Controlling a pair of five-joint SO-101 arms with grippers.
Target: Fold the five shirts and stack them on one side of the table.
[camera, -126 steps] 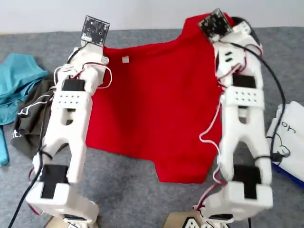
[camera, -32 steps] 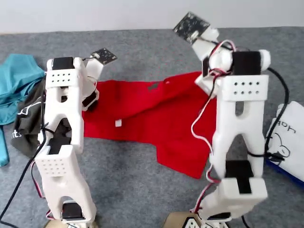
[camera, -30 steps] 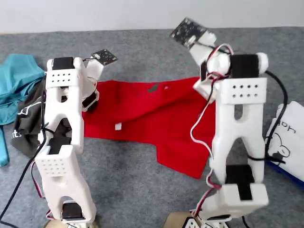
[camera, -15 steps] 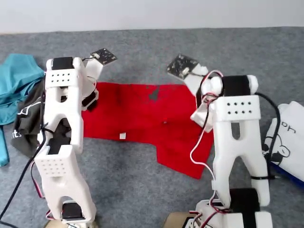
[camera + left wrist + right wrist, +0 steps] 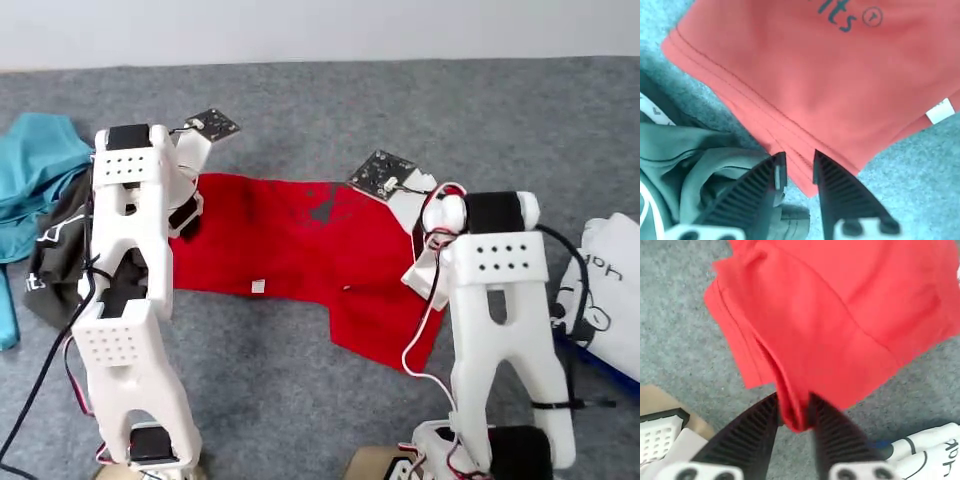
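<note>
The red shirt (image 5: 300, 245) lies folded over on the grey table (image 5: 300, 100), between the two arms, with a sleeve (image 5: 385, 335) sticking out toward the front. In the left wrist view my left gripper (image 5: 799, 170) is partly open at the shirt's hemmed corner (image 5: 790, 150) at its left end. In the right wrist view my right gripper (image 5: 794, 412) pinches a bunched fold of red cloth (image 5: 830, 350) at the shirt's right end. In the high view both grippers are hidden under their own arms.
A teal shirt (image 5: 35, 170) and a dark shirt (image 5: 60, 255) lie crumpled at the left edge; the dark shirt (image 5: 700, 160) lies right beside my left gripper. A white shirt (image 5: 605, 285) over something blue lies at the right edge. The far table is bare grey carpet.
The right arm has drawn back and down toward the front, carrying the shirt's far right part over the near half. The left arm has come down and back toward the front, then nearly held its place.
</note>
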